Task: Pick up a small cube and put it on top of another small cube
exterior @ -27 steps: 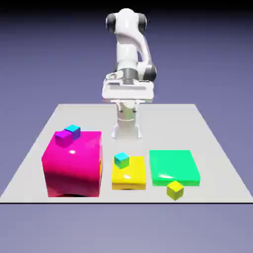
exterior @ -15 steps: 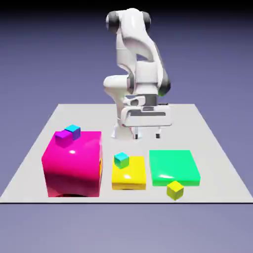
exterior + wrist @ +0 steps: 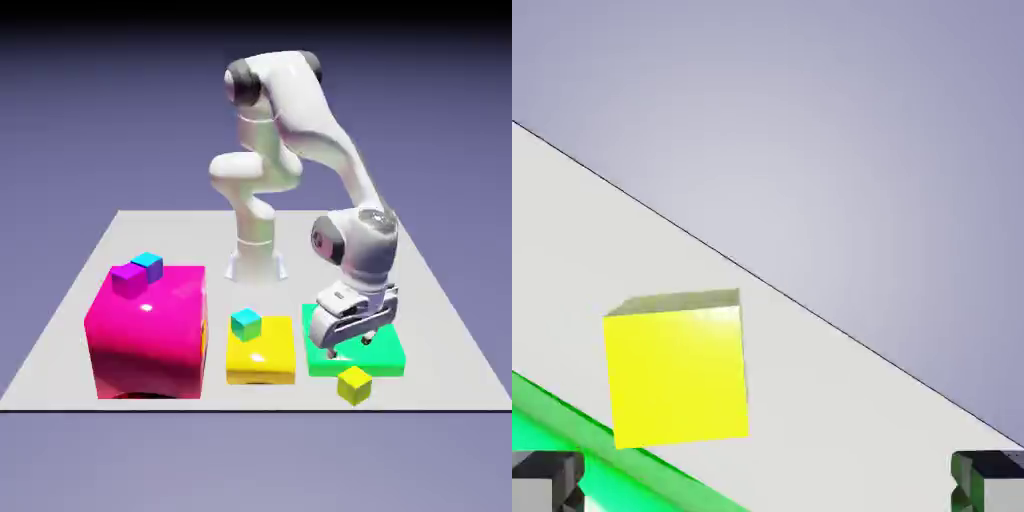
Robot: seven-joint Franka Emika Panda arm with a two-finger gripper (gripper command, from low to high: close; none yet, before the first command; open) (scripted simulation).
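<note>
My claw (image 3: 347, 343) released, over the green block (image 3: 388, 355).
Yellow cube (image 3: 354, 385) sits on the table (image 3: 60, 330) just beyond my fingertips (image 3: 990, 478), untouched.

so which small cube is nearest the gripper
The yellow cube, on the table by the green block, just in front of the open gripper; the other small cubes sit on other blocks.

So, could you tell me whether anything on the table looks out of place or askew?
Nothing stands out. The yellow cube sits flat on the table beside the green block, the other small cubes rest squarely on their blocks, and the open gripper hangs above the green block, holding nothing.
</note>
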